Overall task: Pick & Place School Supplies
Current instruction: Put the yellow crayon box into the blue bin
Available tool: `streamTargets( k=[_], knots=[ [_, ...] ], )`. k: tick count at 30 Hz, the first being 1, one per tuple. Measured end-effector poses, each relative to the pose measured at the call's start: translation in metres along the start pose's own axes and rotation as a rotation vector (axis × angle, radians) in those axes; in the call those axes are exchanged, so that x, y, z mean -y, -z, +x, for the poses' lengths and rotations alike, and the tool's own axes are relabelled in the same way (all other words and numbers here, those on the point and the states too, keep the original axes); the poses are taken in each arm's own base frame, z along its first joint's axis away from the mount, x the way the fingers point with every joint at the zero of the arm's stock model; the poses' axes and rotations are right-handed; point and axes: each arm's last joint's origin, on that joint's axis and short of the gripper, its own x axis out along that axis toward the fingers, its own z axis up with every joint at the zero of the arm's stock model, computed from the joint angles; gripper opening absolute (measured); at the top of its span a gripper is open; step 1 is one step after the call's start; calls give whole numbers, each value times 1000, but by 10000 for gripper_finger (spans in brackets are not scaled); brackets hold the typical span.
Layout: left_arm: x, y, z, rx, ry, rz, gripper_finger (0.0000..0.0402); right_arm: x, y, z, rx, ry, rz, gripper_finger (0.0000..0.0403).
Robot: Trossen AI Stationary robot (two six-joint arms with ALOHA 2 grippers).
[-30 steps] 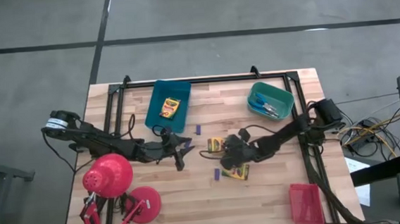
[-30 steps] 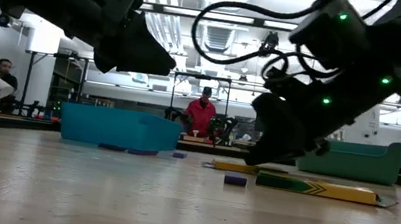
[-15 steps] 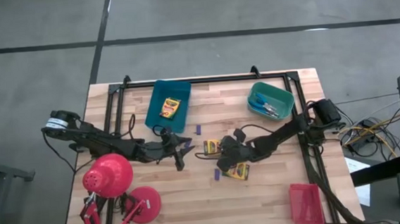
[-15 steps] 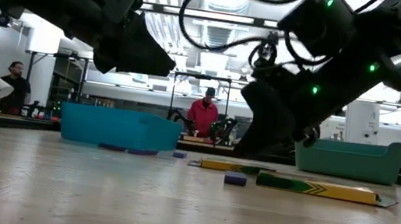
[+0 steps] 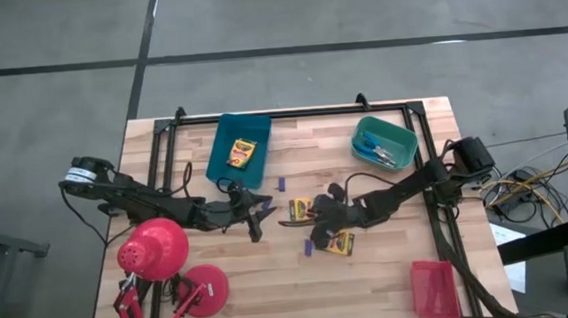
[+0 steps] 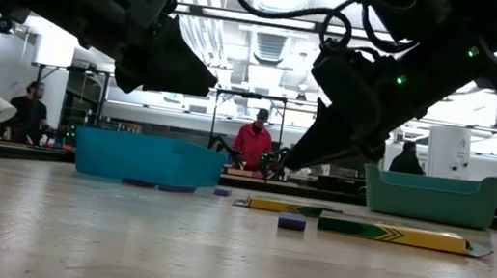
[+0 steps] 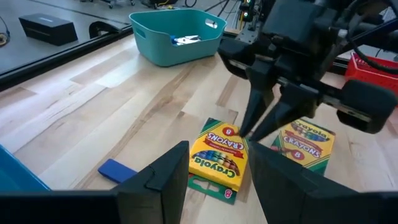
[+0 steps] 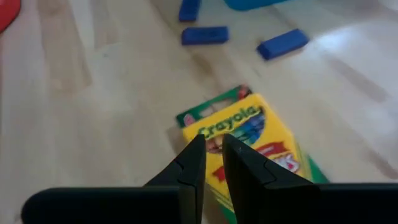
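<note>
Two yellow crayon boxes lie flat on the wooden table, one at the middle (image 5: 300, 208) (image 7: 217, 155) and one nearer the front (image 5: 342, 242) (image 7: 305, 142). A third box (image 5: 240, 152) lies in the blue tray (image 5: 227, 173). Blue-handled scissors (image 5: 376, 153) lie in the teal tray (image 5: 402, 131). Small purple sticks (image 5: 281, 184) (image 5: 308, 247) lie loose on the table. My right gripper (image 5: 318, 215) (image 6: 289, 164) hangs shut just above the middle box's right end, clear of it. My left gripper (image 5: 266, 212) (image 7: 219, 149) hovers open to the left of that box, with nothing between its fingers.
A red desk lamp (image 5: 155, 250) stands at the front left beside my left arm. A red tray (image 5: 434, 289) sits at the front right. A black frame (image 5: 291, 113) runs along the table's far edge and sides. People stand in the room beyond the table.
My right gripper has risen from table level and gone a little toward the table's left, tipping as it went. It now hangs above the middle crayon box. Its fingers have stayed shut.
</note>
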Motion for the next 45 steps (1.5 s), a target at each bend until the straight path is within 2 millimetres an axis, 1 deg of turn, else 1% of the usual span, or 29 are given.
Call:
streamTargets(
  k=[4, 6, 10, 20, 25, 28, 32, 36, 45],
  knots=[
    [0, 0, 0, 0, -1, -1, 172, -4, 7, 9, -26, -62, 4, 52],
    [0, 0, 0, 0, -1, -1, 172, -7, 10, 16, -10, -91, 4, 52],
    [0, 0, 0, -1, -1, 0, 172, -8, 16, 25, 10, -101, -36, 52],
    [0, 1, 0, -2, -2, 2, 172, -10, 17, 30, 42, -118, -21, 52],
    [0, 1, 0, -2, -2, 4, 172, -10, 26, 40, 21, -103, -112, 52],
    [0, 1, 0, -3, -2, 4, 172, -13, 28, 48, 23, -92, -165, 52],
    [-1, 1, 0, -4, -3, 5, 172, -17, 27, 57, 34, -79, -182, 52],
    [-1, 1, 0, -4, -3, 4, 172, -19, 23, 59, 41, -37, -193, 52],
    [-1, 1, 0, -4, -3, 5, 172, -14, 11, 62, -53, 58, -233, 52]
  ],
)
